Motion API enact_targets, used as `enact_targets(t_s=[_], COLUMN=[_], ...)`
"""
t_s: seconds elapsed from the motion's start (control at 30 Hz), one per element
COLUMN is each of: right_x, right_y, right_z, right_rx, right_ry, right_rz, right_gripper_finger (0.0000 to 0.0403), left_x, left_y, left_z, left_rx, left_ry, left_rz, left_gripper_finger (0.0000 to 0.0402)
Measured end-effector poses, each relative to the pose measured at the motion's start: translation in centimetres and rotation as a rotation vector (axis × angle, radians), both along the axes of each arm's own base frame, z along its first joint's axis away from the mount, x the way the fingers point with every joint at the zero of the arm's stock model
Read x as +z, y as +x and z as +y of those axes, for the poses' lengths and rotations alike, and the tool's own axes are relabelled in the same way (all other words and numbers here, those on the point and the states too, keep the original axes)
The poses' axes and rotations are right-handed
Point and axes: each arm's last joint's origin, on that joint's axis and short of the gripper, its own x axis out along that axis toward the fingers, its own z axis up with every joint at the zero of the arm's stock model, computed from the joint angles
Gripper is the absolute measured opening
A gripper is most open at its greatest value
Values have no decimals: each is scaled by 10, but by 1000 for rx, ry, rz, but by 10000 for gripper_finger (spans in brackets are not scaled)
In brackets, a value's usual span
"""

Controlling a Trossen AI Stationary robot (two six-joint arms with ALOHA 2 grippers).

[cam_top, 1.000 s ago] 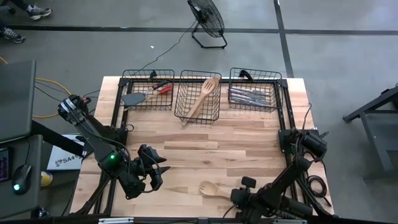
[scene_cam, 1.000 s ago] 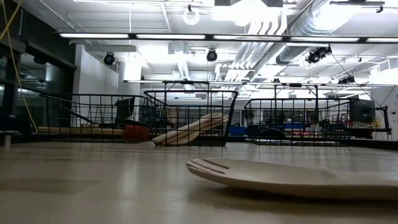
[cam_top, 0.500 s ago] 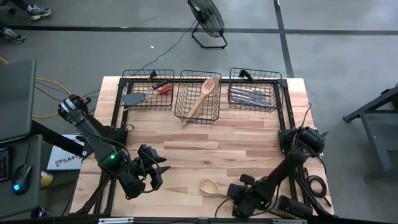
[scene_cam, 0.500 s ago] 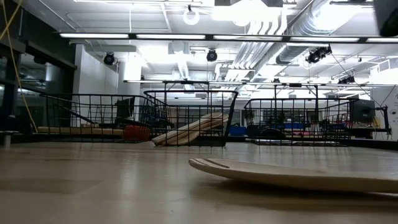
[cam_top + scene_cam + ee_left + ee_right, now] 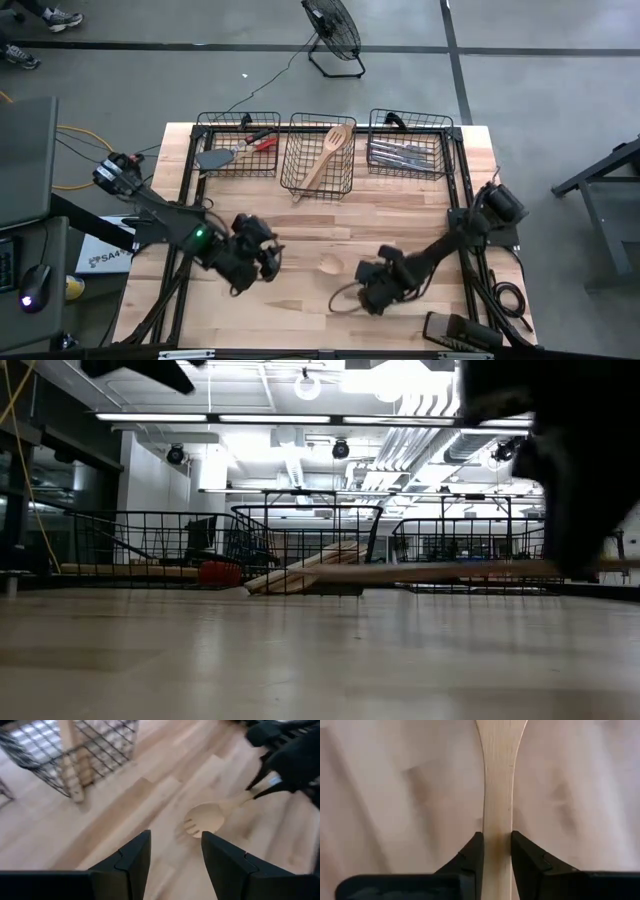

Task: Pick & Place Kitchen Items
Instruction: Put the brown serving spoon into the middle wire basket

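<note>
A pale wooden fork [image 5: 330,266] hangs level above the table's middle, with my right gripper [image 5: 370,290] shut on it. In the low view the fork [image 5: 430,571] shows clear of the tabletop. My left gripper [image 5: 268,258] hovers open and empty left of the fork's head [image 5: 205,818]. At the far edge stand three black wire baskets. The left one [image 5: 238,150] holds a black turner and a red-headed tool, the middle one [image 5: 300,170] wooden utensils, the right one [image 5: 408,168] silver cutlery. My right gripper pinches the fork's handle [image 5: 497,820] between its two fingers, one on each narrow edge. The fingers come steeply from above and lie across the handle. The fork is lifted clear and level, its head [image 5: 330,266] toward the table's left.
Bare wooden tabletop [image 5: 380,215] lies between the arms and the baskets. A floor fan [image 5: 333,35] stands beyond the far edge. Cables and the right arm's base [image 5: 490,225] sit by the right edge.
My right gripper has risen from the near edge and gone toward the table's middle with the fork. The fork lay on the table and now hangs level, clear of it. My left gripper has swung a little toward the table's right.
</note>
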Motion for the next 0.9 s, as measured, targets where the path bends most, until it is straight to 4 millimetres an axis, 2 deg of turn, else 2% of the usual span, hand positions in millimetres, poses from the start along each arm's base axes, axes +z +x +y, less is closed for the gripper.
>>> enact_targets(t_s=[0.1,0.3,0.53,0.73,0.9], right_x=[19,74,130,162,176], right_y=[-2,-11,-26,-32,-33], right_z=[-18,-58,-118,-173,-218], right_rx=[11,68,60,54,106], right_ry=[-38,-111,-239,-299,-292], right_rz=[-1,-121,-287,-411,-501], right_gripper_finger=[66,66,66,66,66], left_x=[2,13,34,47,54], left_y=[3,3,0,12,29], left_z=[15,50,88,117,143], left_rx=[39,130,209,246,200], left_ry=[23,25,40,81,121], left_rz=[25,28,-49,-142,-203], left_gripper_finger=[172,172,172,172,172])
